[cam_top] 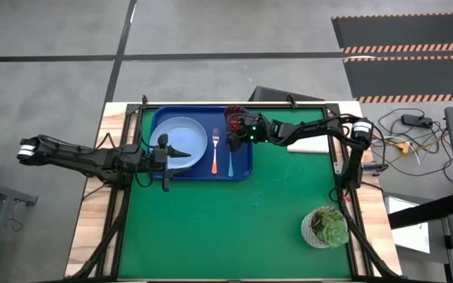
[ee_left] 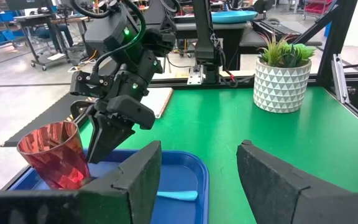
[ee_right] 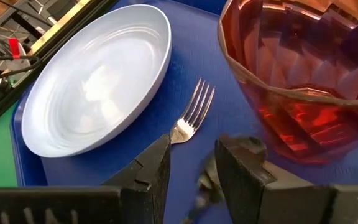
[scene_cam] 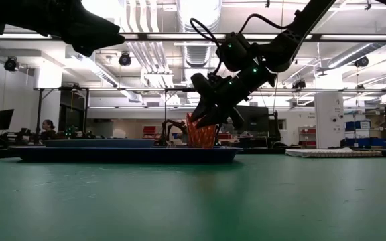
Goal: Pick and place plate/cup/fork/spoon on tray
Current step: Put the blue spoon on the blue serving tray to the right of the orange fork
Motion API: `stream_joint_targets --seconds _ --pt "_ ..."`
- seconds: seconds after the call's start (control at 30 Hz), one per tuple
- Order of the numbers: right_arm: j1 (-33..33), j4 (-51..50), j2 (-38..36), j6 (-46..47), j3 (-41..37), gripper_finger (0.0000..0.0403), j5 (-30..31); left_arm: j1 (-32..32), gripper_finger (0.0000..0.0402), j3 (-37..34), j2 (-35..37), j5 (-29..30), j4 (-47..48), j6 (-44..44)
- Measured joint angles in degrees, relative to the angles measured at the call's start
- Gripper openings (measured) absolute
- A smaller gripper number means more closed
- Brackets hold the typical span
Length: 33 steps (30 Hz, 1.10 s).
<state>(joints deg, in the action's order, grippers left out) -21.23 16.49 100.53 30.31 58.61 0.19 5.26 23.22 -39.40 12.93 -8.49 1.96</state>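
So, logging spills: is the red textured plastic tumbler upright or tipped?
Upright: the red textured plastic tumbler stands mouth up on the dark-blue plastic tray, beside the right gripper.

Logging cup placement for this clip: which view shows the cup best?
The left wrist view: the whole cup stands upright in the tray's corner, beside the right tool. The right wrist view crops it to a close-up. The low view has the tool overlapping it. From above it is a small red patch.

No legible text or labels
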Motion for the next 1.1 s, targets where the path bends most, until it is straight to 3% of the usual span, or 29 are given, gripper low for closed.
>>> stream_joint_targets --seconds 0.43,0.7,1.1 --pt "0.92 -3.19 -3.68 -1.77 0.02 0.0114 -2.30 0.02 0.0190 -0.15 -0.14 0.00 0.02 0.23" --pt "7.71 -6.20 -8.94 -9.90 0.00 0.0101 -2.58 0.03 0.0190 -0.20 -2.34 0.88 0.09 0.31" --pt "17.57 -15.99 -11.35 -18.06 -0.13 0.0034 7.00 0.00 0.0189 -0.12 -10.30 1.42 0.04 -0.34"
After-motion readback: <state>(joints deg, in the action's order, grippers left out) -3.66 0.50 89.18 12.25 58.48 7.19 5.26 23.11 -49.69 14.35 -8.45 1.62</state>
